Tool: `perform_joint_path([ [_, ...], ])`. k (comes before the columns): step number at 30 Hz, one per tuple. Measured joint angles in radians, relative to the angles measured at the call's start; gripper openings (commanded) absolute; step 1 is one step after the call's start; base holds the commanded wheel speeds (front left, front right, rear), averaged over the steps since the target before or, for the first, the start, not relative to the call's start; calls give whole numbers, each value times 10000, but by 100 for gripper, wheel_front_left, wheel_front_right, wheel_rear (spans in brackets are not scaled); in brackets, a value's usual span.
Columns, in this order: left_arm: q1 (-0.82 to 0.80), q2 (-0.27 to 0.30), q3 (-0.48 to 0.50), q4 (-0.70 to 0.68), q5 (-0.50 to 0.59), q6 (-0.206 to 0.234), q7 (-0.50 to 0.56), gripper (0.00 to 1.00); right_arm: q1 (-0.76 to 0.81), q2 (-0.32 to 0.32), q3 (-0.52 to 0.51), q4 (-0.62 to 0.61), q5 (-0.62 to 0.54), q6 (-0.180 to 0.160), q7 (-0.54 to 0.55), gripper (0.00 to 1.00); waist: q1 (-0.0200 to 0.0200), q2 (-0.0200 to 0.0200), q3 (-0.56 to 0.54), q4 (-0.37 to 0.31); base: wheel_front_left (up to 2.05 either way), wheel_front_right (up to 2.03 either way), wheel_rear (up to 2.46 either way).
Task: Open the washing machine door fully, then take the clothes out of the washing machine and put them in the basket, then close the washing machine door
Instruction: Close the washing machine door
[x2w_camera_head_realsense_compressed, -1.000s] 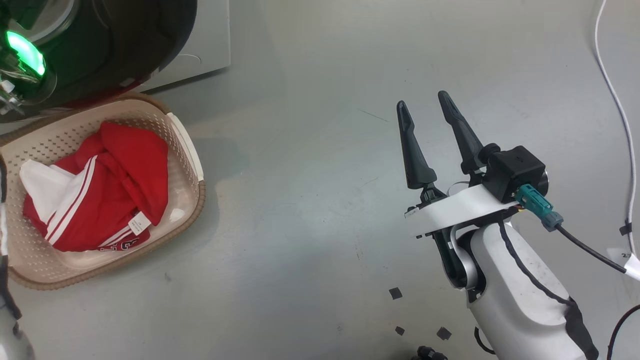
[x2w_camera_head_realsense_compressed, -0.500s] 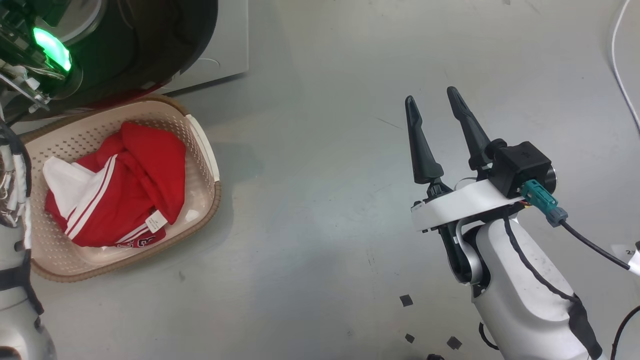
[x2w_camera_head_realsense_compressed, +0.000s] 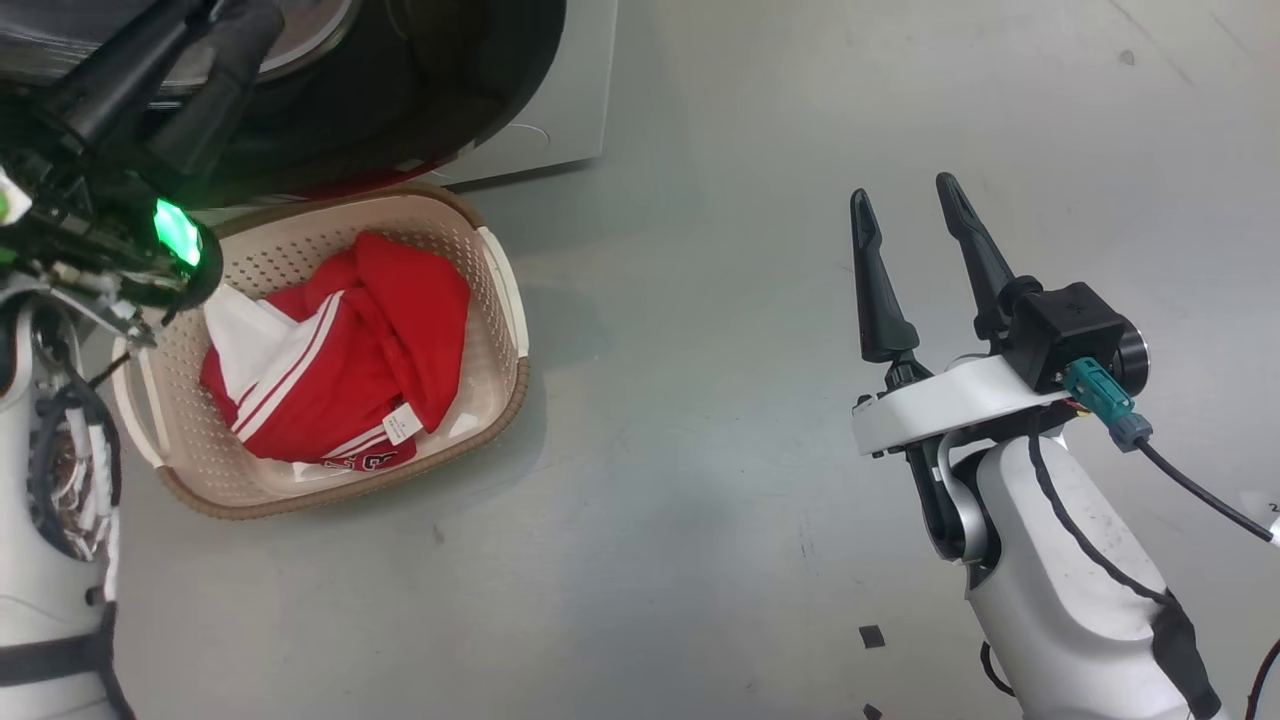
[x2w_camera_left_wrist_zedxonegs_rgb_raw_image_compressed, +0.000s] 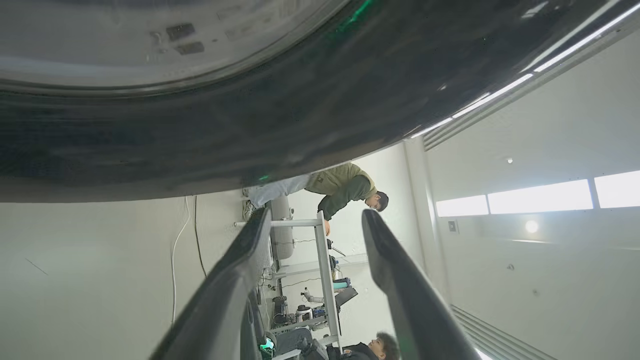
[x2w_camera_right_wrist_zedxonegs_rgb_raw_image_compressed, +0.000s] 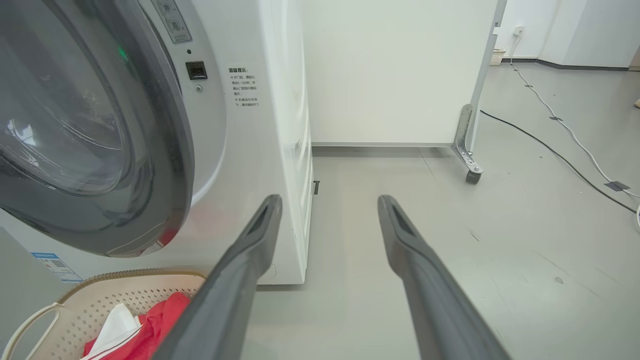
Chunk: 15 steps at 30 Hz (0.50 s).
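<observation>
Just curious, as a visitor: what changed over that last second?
Mostly the camera turned, sliding everything rightward. The left fingers have come into view, spread, close to the washing machine door. Unchanged: clothes in the basket, right fingers open and empty.

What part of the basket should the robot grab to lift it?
Probably the white handle on the side of the basket toward open floor, from above. It runs as a thin bar along the rim, so the right fingers could straddle it.

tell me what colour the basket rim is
Brown with a woven look, edging the cream perforated basket; the head view shows it best.
</observation>
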Motion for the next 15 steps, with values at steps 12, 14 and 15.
perform_joint_path([
  [12,2743,-485,1283,-529,-240,-341,-635,100,264,-10,-144,215,-255,6,0,100,0,0,-611,835,0,0,0],
  [14,3265,-621,1430,-610,-209,-345,-780,100,385,-8,-169,242,-267,6,0,100,0,0,-731,920,0,0,0],
  [15,3497,-713,1463,-619,-194,-345,-851,100,430,-12,-215,276,-286,8,0,100,-1,0,-779,968,0,0,0],
])
